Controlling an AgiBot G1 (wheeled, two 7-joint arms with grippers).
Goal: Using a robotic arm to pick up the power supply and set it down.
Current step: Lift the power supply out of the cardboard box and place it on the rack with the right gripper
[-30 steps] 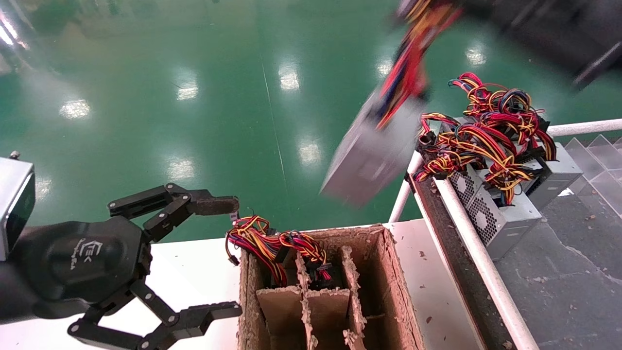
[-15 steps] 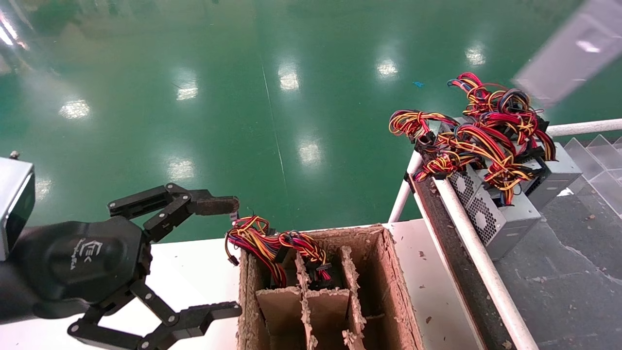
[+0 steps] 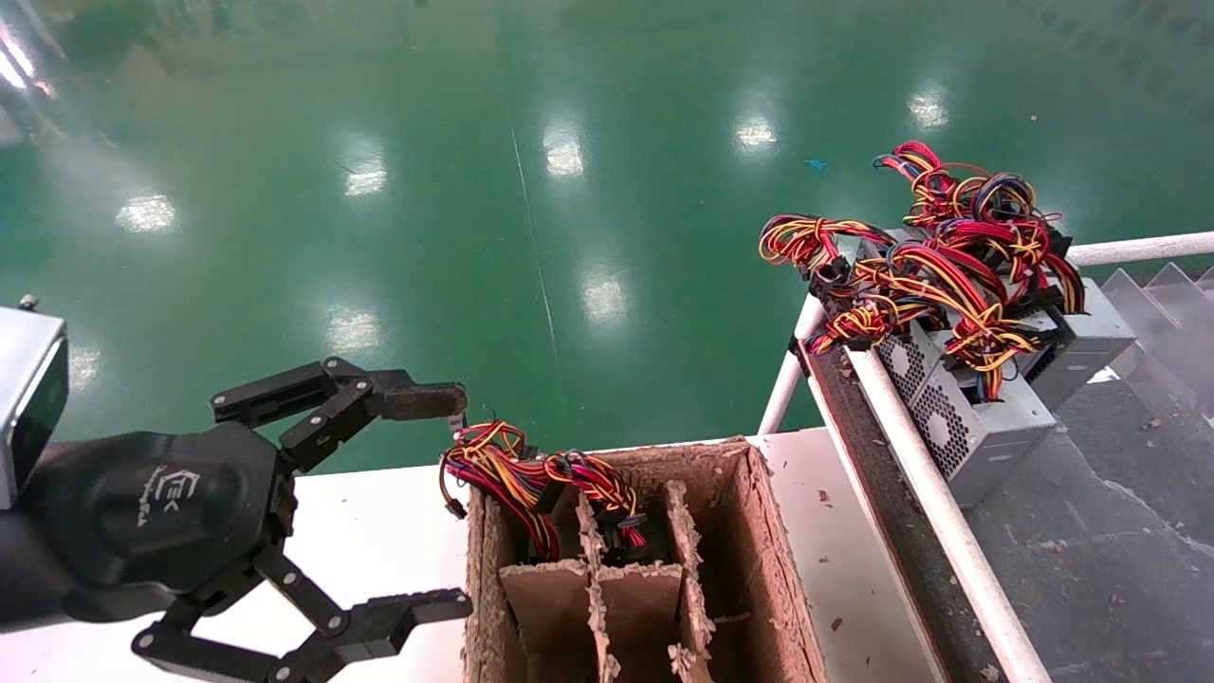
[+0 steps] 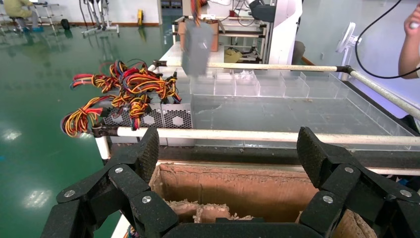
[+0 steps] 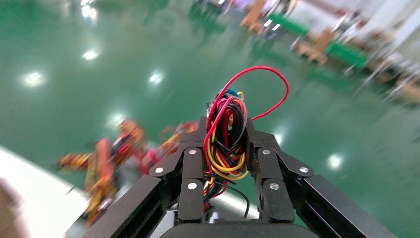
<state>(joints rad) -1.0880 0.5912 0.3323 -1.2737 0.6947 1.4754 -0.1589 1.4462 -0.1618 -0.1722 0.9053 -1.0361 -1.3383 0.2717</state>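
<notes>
Aloft, right pincer (image 5: 225, 148) clamping wires (image 5: 228, 134).

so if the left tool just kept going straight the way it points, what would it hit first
Probably the white rail: the open left tool points level over the cardboard box, with red and yellow wires at the rim. Depth is unclear, so it might pass above.

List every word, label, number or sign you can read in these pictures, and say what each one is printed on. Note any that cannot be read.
White logo with small lettering on the left gripper's black housing, head view: too small to read.
Power supplies on the conveyor: no readable label.
Cardboard box: no print visible.
Right gripper, shut on the wires: no text visible.
</notes>
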